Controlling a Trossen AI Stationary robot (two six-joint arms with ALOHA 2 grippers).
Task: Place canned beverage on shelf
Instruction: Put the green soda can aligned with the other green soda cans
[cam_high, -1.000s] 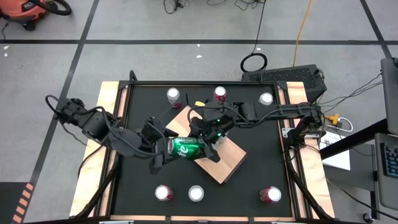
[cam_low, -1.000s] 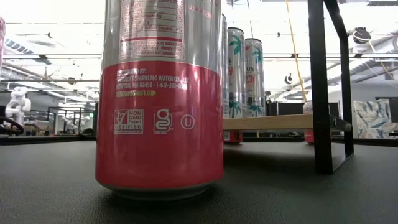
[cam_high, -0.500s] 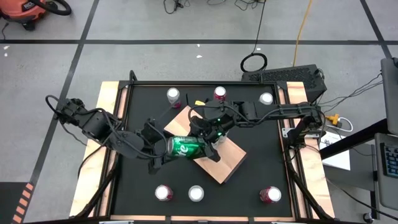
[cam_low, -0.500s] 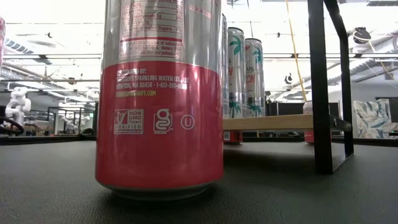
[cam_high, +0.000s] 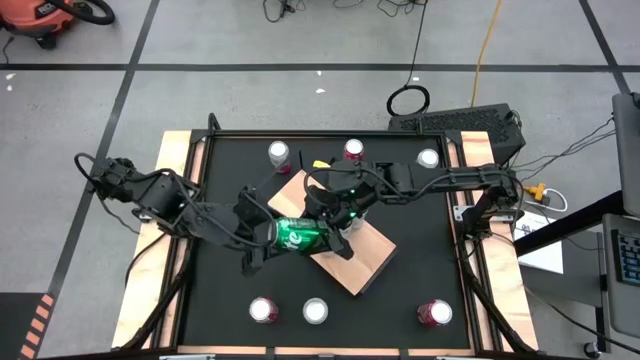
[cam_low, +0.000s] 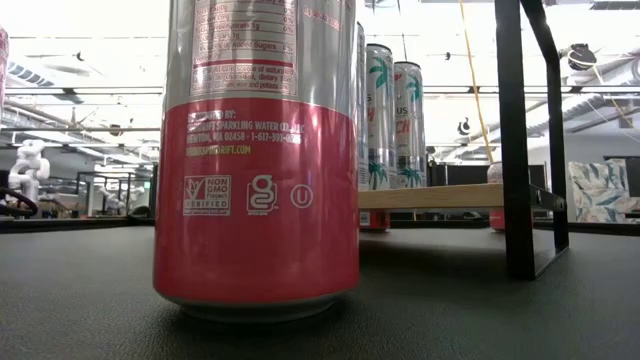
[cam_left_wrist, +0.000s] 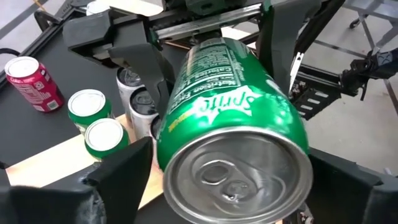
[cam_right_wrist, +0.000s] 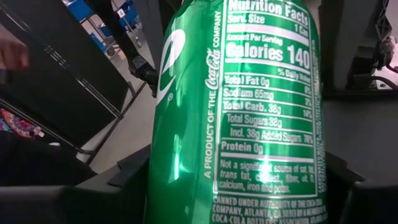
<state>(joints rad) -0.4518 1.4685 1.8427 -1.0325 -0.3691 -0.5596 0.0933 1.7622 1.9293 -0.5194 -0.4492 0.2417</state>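
Since a second ago, we see that the left arm has edged a little toward the middle of the black table (cam_high: 205, 290), while the can and the right arm look unchanged. From above, starting at the left, the left gripper (cam_high: 262, 233) sits at the top end of a green can (cam_high: 300, 235), which lies on its side in the air. In the left wrist view the can's silver lid (cam_left_wrist: 233, 177) faces the camera. We cannot tell whether this claw is clamped on the can or only brackets it. Just past the can's far end, the right gripper (cam_high: 328, 235) is clenched around the green can, and the right wrist view shows the can's nutrition label (cam_right_wrist: 267, 93) filling the frame. Directly beneath and beyond the right claw is the shelf (cam_high: 365, 262), a tan board set at an angle on the table. The can hangs over the shelf's left edge and does not rest on it. Tall cans (cam_low: 380, 110) stand on the board in the low view, behind a red can (cam_low: 256, 200) close to the camera. Well apart from both claws, three loose cans (cam_high: 354, 150) stand along the table's far side and three more (cam_high: 316, 311) along its near side.
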